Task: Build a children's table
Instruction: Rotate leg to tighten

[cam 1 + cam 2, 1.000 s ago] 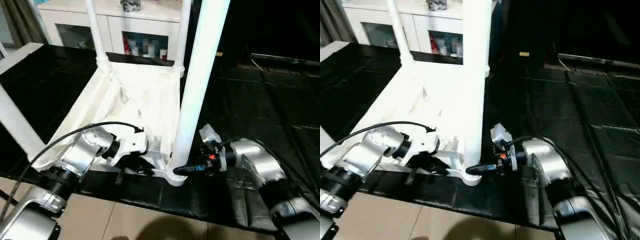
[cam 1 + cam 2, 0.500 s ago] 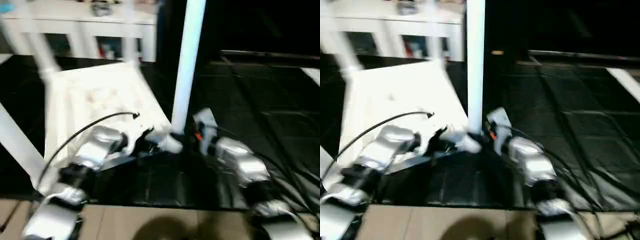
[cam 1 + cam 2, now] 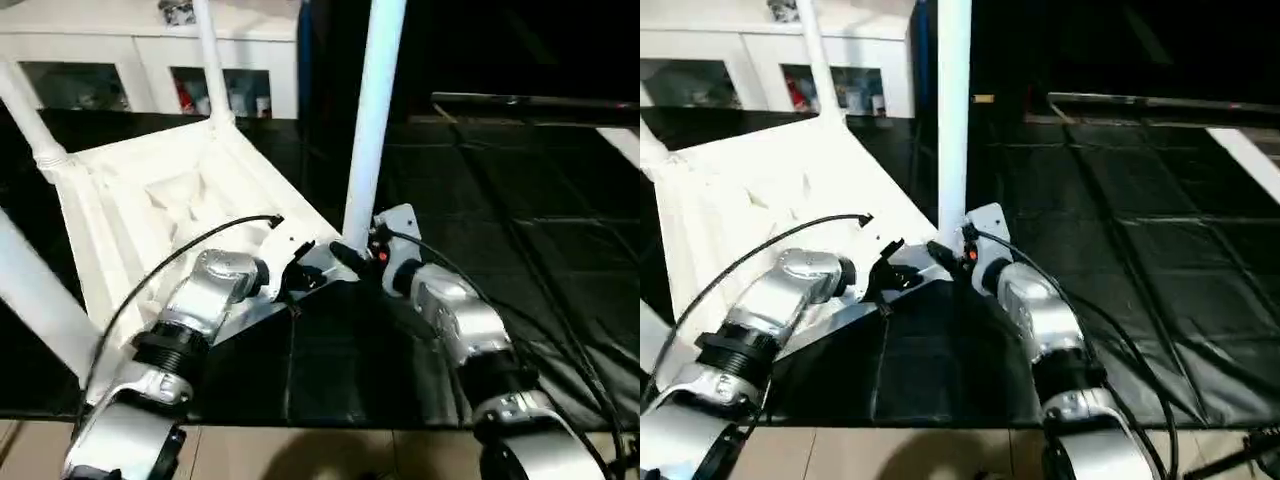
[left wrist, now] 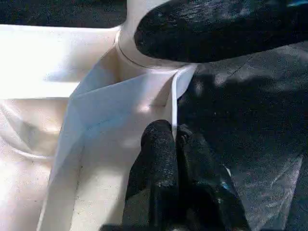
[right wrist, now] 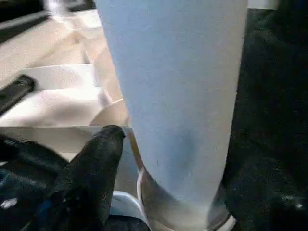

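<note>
The children's table lies upside down on the black mat, its white ribbed top [image 3: 150, 200] facing up. Several white legs stand in its corner sockets. The nearest right leg [image 3: 372, 120] rises between my two arms. My left gripper [image 4: 174, 137] is shut on the thin rim wall of the top, just beside that leg's socket [image 4: 144, 53], and it also shows in the head view [image 3: 295, 275]. My right gripper [image 3: 345, 255] is at the base of the same leg [image 5: 178, 96], open. One finger [image 5: 96, 163] sits close beside the leg and the other is off its far side.
A white glass-door cabinet [image 3: 150, 50] stands behind the table. The black mat [image 3: 520, 200] stretches out to the right. Pale floor tiles [image 3: 300, 455] show beyond the mat's near edge. A black cable [image 3: 200, 245] loops over my left forearm.
The head camera has swung, so the whole picture has shifted. Both grippers stay at the near right corner. The right gripper's fingers now stand wider around the leg's base.
</note>
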You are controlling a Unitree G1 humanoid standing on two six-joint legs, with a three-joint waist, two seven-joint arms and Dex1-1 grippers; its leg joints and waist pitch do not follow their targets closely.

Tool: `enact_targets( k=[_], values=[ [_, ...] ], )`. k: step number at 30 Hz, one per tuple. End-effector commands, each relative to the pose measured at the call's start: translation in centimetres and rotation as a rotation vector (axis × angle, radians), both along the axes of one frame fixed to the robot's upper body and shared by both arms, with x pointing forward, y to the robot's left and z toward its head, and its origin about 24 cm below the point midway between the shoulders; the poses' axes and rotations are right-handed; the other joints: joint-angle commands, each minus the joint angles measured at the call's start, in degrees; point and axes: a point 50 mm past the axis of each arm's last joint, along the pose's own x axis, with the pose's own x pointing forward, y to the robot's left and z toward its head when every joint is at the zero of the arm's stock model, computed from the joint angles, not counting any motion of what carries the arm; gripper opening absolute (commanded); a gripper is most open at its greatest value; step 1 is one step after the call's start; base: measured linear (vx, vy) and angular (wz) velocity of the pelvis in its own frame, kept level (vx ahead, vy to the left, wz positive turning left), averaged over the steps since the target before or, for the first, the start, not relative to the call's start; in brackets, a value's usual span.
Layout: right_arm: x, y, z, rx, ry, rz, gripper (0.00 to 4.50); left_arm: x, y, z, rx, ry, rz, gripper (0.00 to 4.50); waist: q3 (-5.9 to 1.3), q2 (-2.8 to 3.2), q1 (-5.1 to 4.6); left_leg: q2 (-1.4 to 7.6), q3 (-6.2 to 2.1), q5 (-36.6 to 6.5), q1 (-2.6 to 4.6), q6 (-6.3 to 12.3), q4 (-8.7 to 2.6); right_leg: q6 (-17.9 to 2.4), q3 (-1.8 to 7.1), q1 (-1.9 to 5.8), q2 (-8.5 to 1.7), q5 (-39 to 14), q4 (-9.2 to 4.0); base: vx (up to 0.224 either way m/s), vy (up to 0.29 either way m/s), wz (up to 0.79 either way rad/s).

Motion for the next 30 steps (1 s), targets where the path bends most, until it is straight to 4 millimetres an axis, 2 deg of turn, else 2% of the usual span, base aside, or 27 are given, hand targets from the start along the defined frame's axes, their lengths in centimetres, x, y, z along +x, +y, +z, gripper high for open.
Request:
enact_targets(
  k=[1,4,8,9,10,11,13,15,16,18,20,24,26,30],
  values=[
    [-1.4,2.0,-0.3,0.056,0.008,0.199,3.52,-0.5,-1.8,1.5,-0.065,-0.051,-0.166,0.0,-4.17,-0.26,0.92,-0.7,1.57,-6.84,-1.22,5.38,-3.31,-11.1,2.81,4.4,-2.68,-14.76,-3.25,0.0,0.0,0.0],
    [-1.9,0.2,-0.1,0.053,-0.026,0.29,3.71,-1.0,-0.8,1.3,-0.047,-0.037,-0.249,0.0,-4.21,-0.14,1.73,-0.49,1.55,-5.37,-1.22,6.0,-3.34,-11.89,2.79,4.48,-2.45,-11.8,-2.84,0.0,0.0,0.0],
    [-2.4,-1.7,0.1,0.018,-0.04,0.373,4.05,-1.6,0.1,1.2,-0.024,-0.025,-0.35,0.0,-4.07,-0.03,2.56,-0.12,1.73,-7.2,-0.56,5.27,-3.52,-12.46,2.96,4.05,-2.36,-12.32,-2.79,0.0,0.0,0.0],
    [-2.4,-1.7,0.1,0.018,-0.04,0.373,4.16,-1.6,0.1,1.2,-0.024,-0.025,-0.35,0.0,-4.07,-0.04,2.77,-0.07,1.69,-7.43,-0.58,5.14,-3.56,-12.37,2.97,4.12,-2.41,-12.67,-2.78,0.0,0.0,0.0],
    [-3.0,-3.2,0.3,0.007,-0.014,0.47,4.16,-2.1,0.7,1.2,0.004,-0.009,-0.421,0.0,-4.12,0.08,3.32,0.01,1.82,-7.59,-0.17,4.95,-3.54,-12.48,3.07,3.85,-2.33,-12.4,-2.75,0.0,0.0,0.0],
    [-3.3,-3.7,0.4,0.008,-0.005,0.512,4.16,-2.2,1.0,1.1,0.024,-0.008,-0.443,0.0,-4.15,-0.02,3.71,0.24,2.0,-7.89,0.24,5.4,-3.44,-13.34,3.22,3.65,-2.05,-10.47,-2.43,0.0,0.0,0.0],
    [-3.7,-4.3,0.7,0.013,0.007,0.585,4.16,-2.3,1.5,1.0,0.058,-0.005,-0.484,0.0,-4.04,-0.28,4.08,0.23,2.25,-7.89,-0.32,5.8,-3.37,-13.84,3.39,3.85,-2.02,-9.48,-2.08,0.0,0.0,0.0],
    [-3.8,-4.6,0.9,0.013,0.01,0.627,4.16,-2.5,1.8,0.9,0.082,0.003,-0.521,0.0,-4.03,-0.37,4.33,0.2,2.27,-8.42,-0.54,5.38,-3.41,-13.15,3.51,3.96,-2.26,-11.41,-2.15,0.0,0.0,0.0],
    [-3.9,-4.8,1.1,0.014,0.01,0.654,4.16,-2.7,2.0,0.8,0.092,0.01,-0.551,0.0,-3.94,-0.68,4.3,0.15,2.29,-9.02,-0.72,5.01,-3.48,-11.97,3.51,4.02,-2.28,-13.88,-2.39,0.0,0.0,0.0],
    [-4.0,-4.9,1.2,0.012,0.021,0.701,4.16,-3.1,2.1,0.7,0.102,0.024,-0.597,0.0,-3.91,-0.55,4.51,0.15,2.36,-9.45,-0.47,4.34,-3.5,-10.81,3.68,3.8,-2.49,-16.92,-2.7,0.0,0.0,0.0],
    [-4.3,-5.0,1.2,-0.005,0.036,0.755,4.16,-3.5,2.2,0.7,0.112,0.036,-0.643,0.0,-3.78,-0.53,4.66,0.28,2.53,-10.06,-0.04,3.93,-3.52,-11.11,3.85,3.39,-2.41,-17.49,-2.9,0.0,0.0,0.0],
    [-4.1,-4.8,1.1,-0.009,0.056,0.79,4.16,-4.0,2.3,0.5,0.128,0.046,-0.706,0.0,-3.88,-0.67,4.9,0.23,2.51,-9.33,-0.34,3.79,-3.4,-11.92,4.02,3.51,-2.37,-15.63,-2.38,0.0,0.0,0.0],
    [-4.0,-4.6,1.0,-0.008,0.062,0.8,4.16,-4.1,2.3,0.5,0.133,0.048,-0.725,0.0,-3.74,-0.64,4.97,0.23,2.41,-10.36,-0.49,3.08,-3.39,-11.32,4.03,3.51,-2.49,-17.81,-2.41,0.0,0.0,0.0],
    [-3.9,-4.2,0.8,-0.01,0.072,0.817,4.16,-4.3,2.2,0.5,0.134,0.047,-0.744,0.0,-3.88,-0.64,5.15,0.25,2.36,-9.7,-0.53,2.66,-3.39,-10.93,4.04,3.61,-2.5,-17.62,-2.27,0.0,0.0,0.0]
  ],
)
